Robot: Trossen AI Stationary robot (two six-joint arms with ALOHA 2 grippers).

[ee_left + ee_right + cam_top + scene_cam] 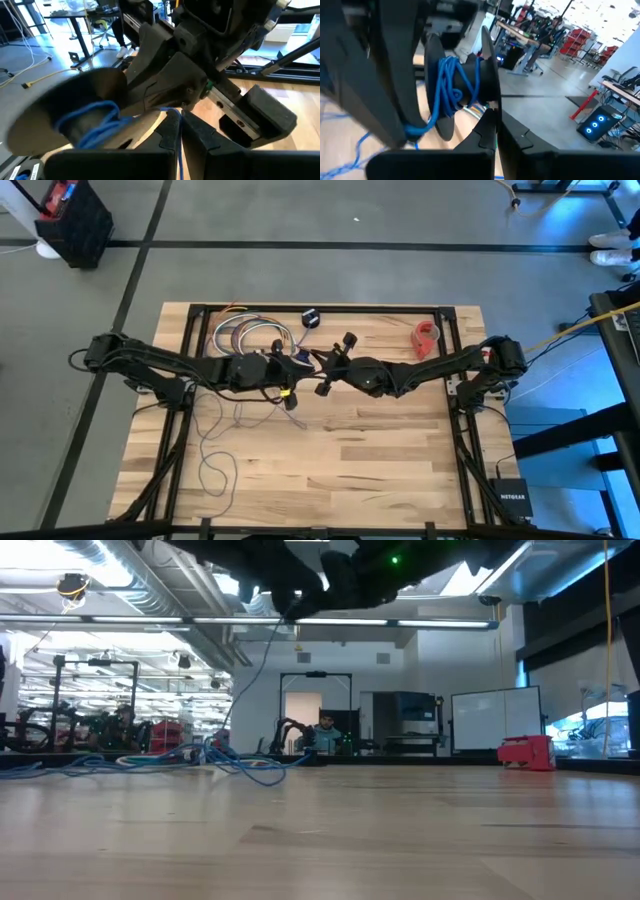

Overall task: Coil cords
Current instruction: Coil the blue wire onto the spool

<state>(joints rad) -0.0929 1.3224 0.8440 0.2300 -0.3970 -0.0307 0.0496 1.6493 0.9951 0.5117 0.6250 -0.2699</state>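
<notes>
I've got the left gripper [179, 125] pinched on the blue cord [176, 150]; right gripper [496, 127] clamps the spool [457, 90] rim mid-table. Cord's slack trails down toward the left arm's side.

Both arms are matte black, built from angular jointed links, each ending in two flat, tapered dark fingers [492, 132].

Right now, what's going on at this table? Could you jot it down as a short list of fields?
Left tool: shut on the thin blue cord, raised above mid-table
Right tool: shut on the rim of a black spool wound with blue cord
Loose cord: trails over the left side of the wooden table
Far edge: bundle of coloured wires, small black disc, red tape roll
</notes>
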